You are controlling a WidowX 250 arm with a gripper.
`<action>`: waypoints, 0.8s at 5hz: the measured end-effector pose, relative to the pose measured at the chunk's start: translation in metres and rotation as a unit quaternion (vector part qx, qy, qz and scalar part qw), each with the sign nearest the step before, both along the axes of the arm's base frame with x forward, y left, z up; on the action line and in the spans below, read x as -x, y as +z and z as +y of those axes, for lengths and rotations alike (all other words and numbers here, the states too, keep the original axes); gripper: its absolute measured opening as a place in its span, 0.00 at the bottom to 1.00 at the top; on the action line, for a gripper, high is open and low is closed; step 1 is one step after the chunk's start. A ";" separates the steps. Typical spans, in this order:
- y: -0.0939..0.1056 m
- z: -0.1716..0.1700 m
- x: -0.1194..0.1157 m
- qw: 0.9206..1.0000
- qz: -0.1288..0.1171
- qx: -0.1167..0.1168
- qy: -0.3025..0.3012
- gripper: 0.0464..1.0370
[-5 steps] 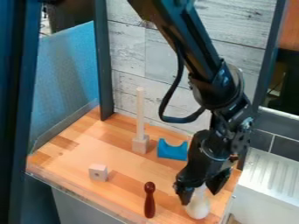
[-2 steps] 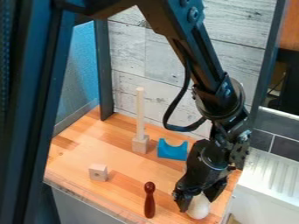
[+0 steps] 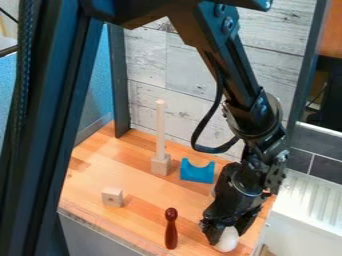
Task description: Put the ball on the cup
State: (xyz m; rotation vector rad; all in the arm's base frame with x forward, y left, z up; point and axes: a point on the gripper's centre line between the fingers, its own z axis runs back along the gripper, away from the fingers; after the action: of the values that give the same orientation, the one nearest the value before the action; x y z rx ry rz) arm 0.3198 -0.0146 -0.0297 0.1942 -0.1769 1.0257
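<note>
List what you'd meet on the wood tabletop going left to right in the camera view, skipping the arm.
Small wooden cube, wooden block with upright rod, dark red pin, blue scooped piece, white ball.

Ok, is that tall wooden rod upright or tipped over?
Upright: the rod rises straight up from its wooden block, its top seen against the wall.

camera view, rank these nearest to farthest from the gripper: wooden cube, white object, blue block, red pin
From the gripper, as seen in this view:
1. White object, right at it, lower right
2. Red pin, to its left
3. Blue block, behind it
4. Wooden cube, far left
</note>
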 end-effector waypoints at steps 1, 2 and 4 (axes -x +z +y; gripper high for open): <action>0.006 0.005 0.003 1.000 0.009 0.022 0.010 0.71; 0.040 0.000 0.000 0.998 -0.017 0.053 0.008 0.71; 0.076 -0.005 0.003 0.995 -0.011 0.092 0.021 0.71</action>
State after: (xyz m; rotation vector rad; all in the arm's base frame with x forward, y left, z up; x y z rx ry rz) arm 0.3173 -0.0191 0.0461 0.0190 -0.0985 1.0803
